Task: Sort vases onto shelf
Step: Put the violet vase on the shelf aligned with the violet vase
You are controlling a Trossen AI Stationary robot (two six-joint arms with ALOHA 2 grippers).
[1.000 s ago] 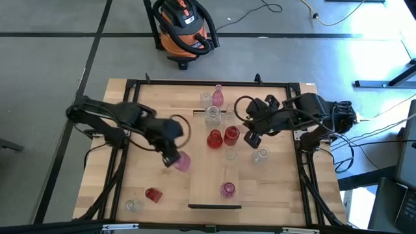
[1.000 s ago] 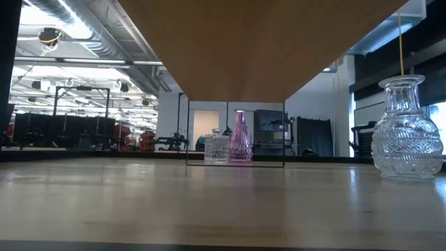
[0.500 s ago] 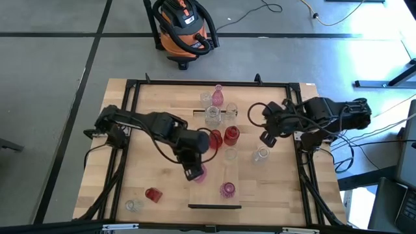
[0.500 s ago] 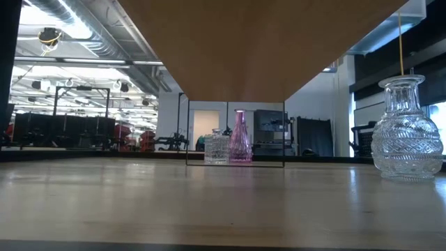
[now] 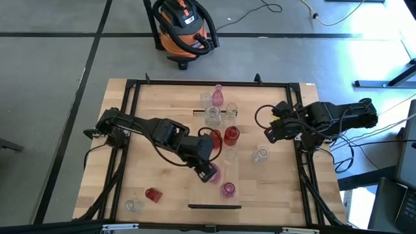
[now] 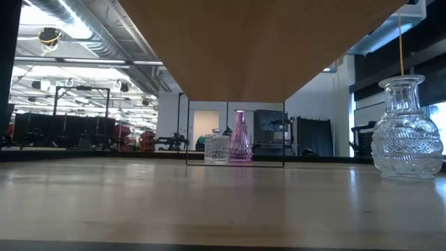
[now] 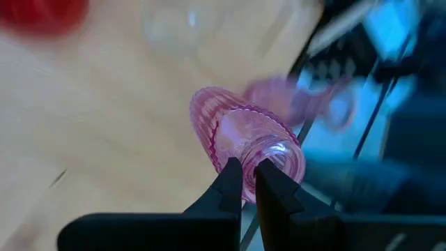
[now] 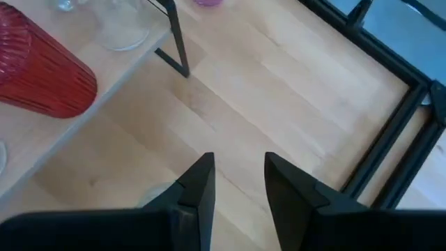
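Two arms reach over the table in the high view. The left gripper is above the shelf, and its fingers are closed on the rim of a pink vase. Just beside it on the shelf stands another pink vase. Further up the shelf are two red vases, with clear ones near them. The right gripper is at the right side of the table, holding nothing, with a clear vase near it. One red vase and one clear vase stand close together at the front left corner.

From the low view, a cut-glass vase stands at the right, and a tall pink bottle vase stands far back beside a clear one.

From the left wrist view, the two fingers pinch the rim of the ribbed pink vase, which is tilted.

From the right wrist view, the fingers are apart with only bare tabletop between them; a red vase stands on the shelf
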